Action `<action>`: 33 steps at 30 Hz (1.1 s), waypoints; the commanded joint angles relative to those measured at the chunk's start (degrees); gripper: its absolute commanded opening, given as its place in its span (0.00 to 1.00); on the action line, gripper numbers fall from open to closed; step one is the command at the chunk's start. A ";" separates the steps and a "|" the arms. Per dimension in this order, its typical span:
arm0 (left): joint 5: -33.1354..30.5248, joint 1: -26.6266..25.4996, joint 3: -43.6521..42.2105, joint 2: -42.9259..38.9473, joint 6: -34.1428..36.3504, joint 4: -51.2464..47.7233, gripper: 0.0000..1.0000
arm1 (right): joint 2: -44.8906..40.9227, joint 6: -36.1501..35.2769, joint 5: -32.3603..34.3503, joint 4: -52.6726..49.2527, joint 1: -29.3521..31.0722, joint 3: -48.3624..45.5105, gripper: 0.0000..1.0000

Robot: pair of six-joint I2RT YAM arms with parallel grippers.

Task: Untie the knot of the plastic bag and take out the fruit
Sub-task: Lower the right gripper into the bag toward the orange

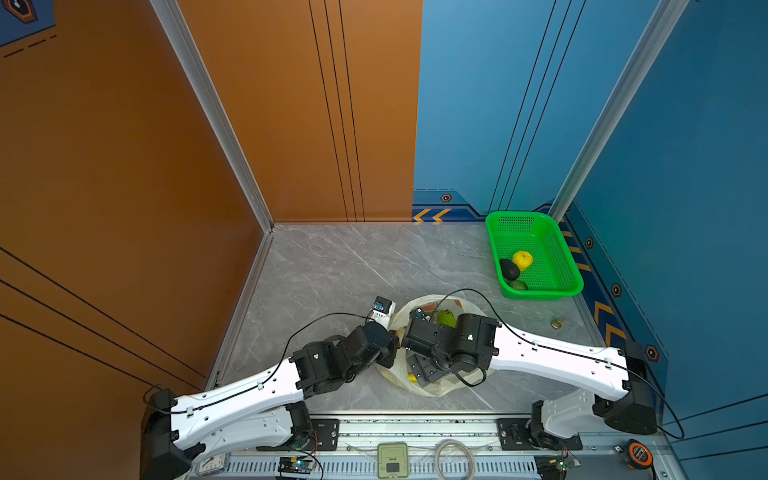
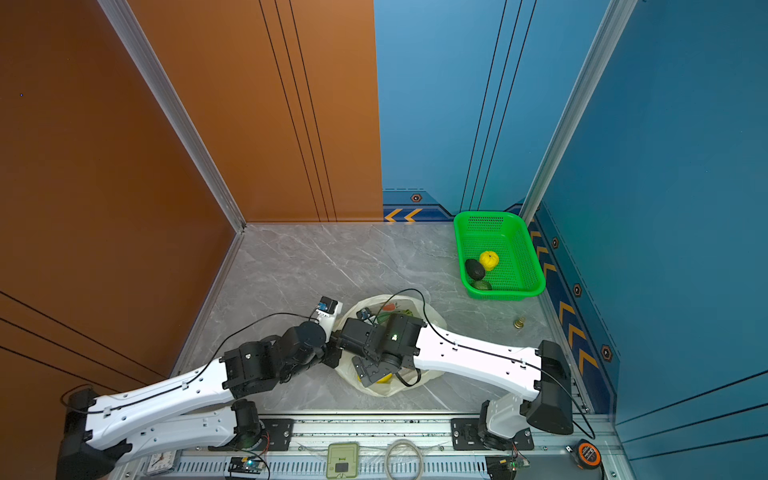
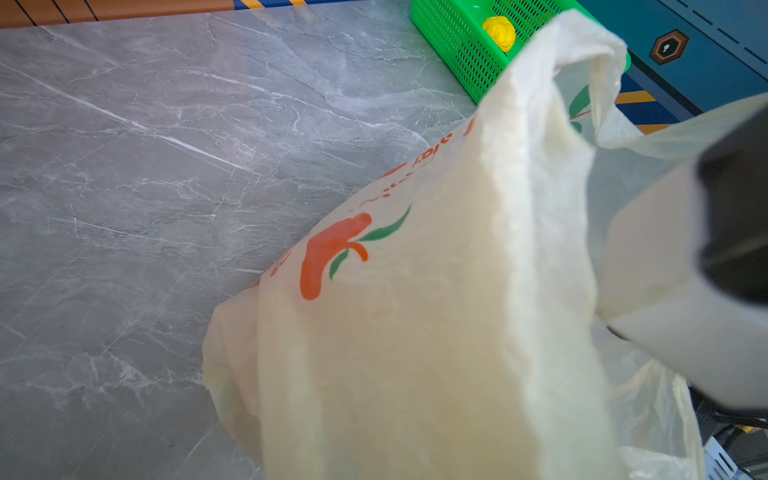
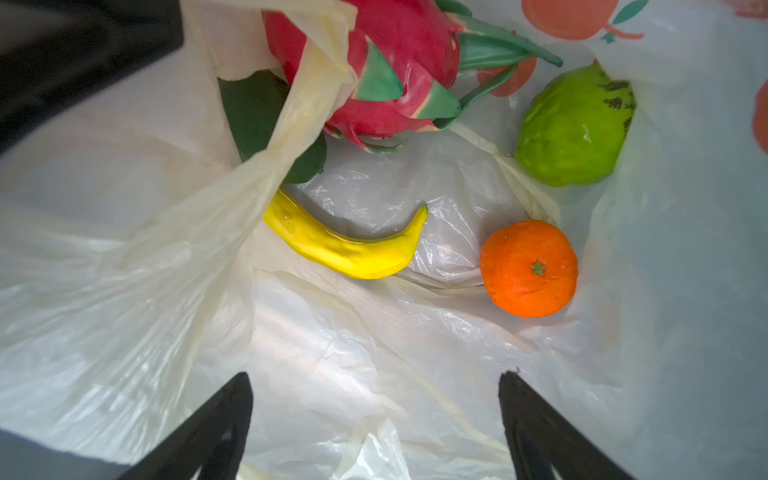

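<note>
Right gripper (image 4: 376, 378) spread wide inside the open bag (image 4: 332, 353), above bare film; just ahead, banana (image 4: 353, 249), orange (image 4: 528, 270), green fruit (image 4: 573, 133), dragon fruit (image 4: 395, 62); left gripper (image 1: 391, 351) pressed together, pinching the bag's raised left rim; bag on the counter (image 1: 332, 270) between both arms; basket (image 1: 557, 249) well apart, far right corner, with citrus (image 1: 522, 259) and two avocados (image 1: 509, 269).

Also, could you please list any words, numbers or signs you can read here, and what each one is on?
Nothing is clear enough to quote.
plastic bag: red lettering, sideways and partly folded, unreadable.
clock: dial numerals too small.
tape measure: label too small.
blue wall: yellow chevrons, no words.
</note>
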 commanded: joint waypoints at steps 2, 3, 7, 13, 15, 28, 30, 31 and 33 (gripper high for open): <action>-0.33 0.60 2.46 -0.85 1.23 -0.22 0.00 | 1.84 -1.15 -1.69 -2.60 0.50 1.30 0.92; -0.32 0.60 2.44 -0.80 1.23 -0.22 0.00 | 1.96 -0.95 -2.30 -2.56 0.17 0.57 0.92; -0.33 0.60 2.16 -1.21 1.19 -0.33 0.00 | 0.65 0.22 -3.17 -0.61 -3.13 -4.58 0.92; 1.21 0.19 1.19 -1.31 0.62 0.27 0.00 | -0.98 2.88 -2.58 4.05 -8.25 -8.42 0.92; 1.63 -0.43 0.54 -1.34 0.26 1.01 0.00 | 0.20 3.47 -2.15 4.59 -8.76 -8.60 0.92; 1.27 -2.94 -1.83 -1.65 -1.23 4.27 0.00 | 6.11 14.44 1.55 10.23 -10.75 -12.80 0.93; 1.44 -3.02 -2.23 -1.78 -1.42 4.50 0.00 | 5.94 15.64 3.65 10.22 -11.68 -13.76 0.94; 1.50 -3.10 -2.33 -1.83 -1.57 4.53 0.00 | 5.76 16.11 4.60 10.23 -12.14 -14.25 0.94; 1.65 -3.26 -2.58 -1.91 -1.60 4.61 0.00 | 5.32 16.43 6.73 10.10 -12.85 -15.17 0.94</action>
